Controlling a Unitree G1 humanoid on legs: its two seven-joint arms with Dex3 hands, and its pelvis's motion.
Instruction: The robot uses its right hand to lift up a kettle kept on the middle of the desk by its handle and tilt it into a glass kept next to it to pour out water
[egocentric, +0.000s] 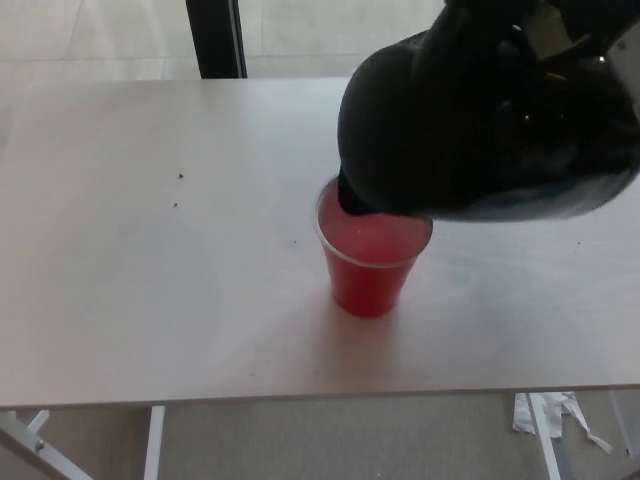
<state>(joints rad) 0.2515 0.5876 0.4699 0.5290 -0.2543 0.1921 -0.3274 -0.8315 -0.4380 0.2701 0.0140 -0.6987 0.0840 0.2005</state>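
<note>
Large glossy black kettle (480, 130): raised above desk at right, tilted left, spout end directly over glass rim. Translucent red plastic glass (368, 265): upright on pale wooden desk (150, 260), centre-near, holding pinkish liquid. Right hand: hidden among kettle's dark upper parts at top right, grip state cannot tell. Left hand: out of frame. Black post (215, 38): beyond far desk edge.

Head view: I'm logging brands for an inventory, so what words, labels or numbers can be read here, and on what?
None can be read. The black kettle has a pale patch near its top, too blurred to tell. The red cup and the desk show no text.
</note>
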